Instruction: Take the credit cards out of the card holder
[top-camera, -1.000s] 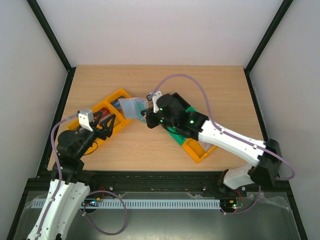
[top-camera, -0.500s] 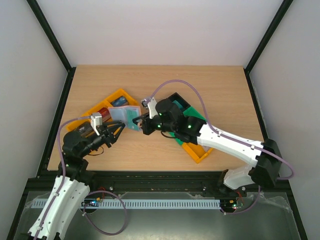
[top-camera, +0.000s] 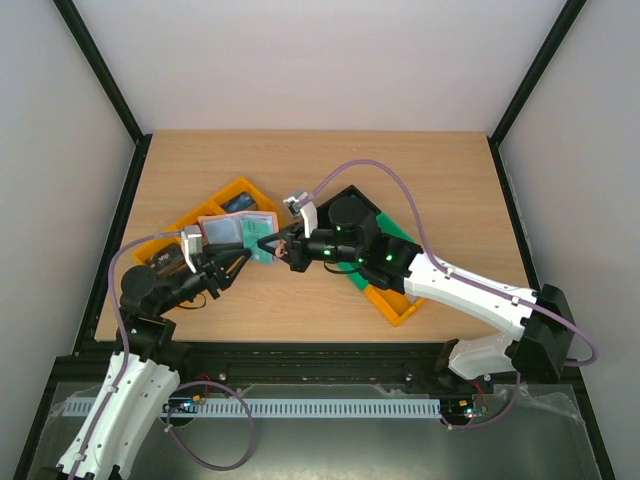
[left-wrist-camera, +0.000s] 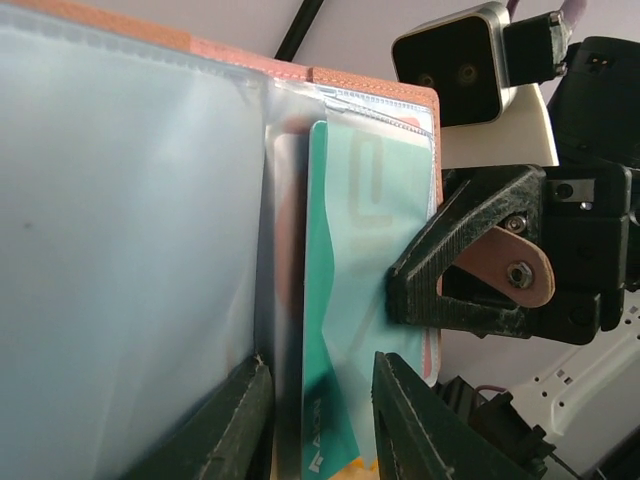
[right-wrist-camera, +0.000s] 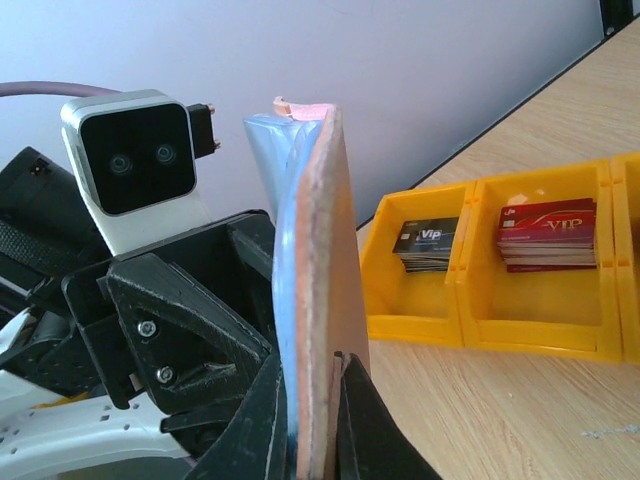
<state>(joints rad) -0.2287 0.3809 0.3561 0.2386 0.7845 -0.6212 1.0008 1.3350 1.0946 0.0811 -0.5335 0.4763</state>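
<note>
I see right gripper (right-wrist-camera: 315, 400) clamped on card holder (right-wrist-camera: 320, 230). Left gripper (left-wrist-camera: 315, 405) fingers narrow, straddling 1 teal card (left-wrist-camera: 350, 260); I cannot tell contact.

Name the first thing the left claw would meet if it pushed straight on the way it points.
Probably the teal card in the card holder; the left claw straddles its edge.

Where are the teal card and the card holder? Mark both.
teal card (left-wrist-camera: 350, 290): left wrist view, middle of its face.
card holder (right-wrist-camera: 318, 300): right wrist view, pink outer edge.
</note>
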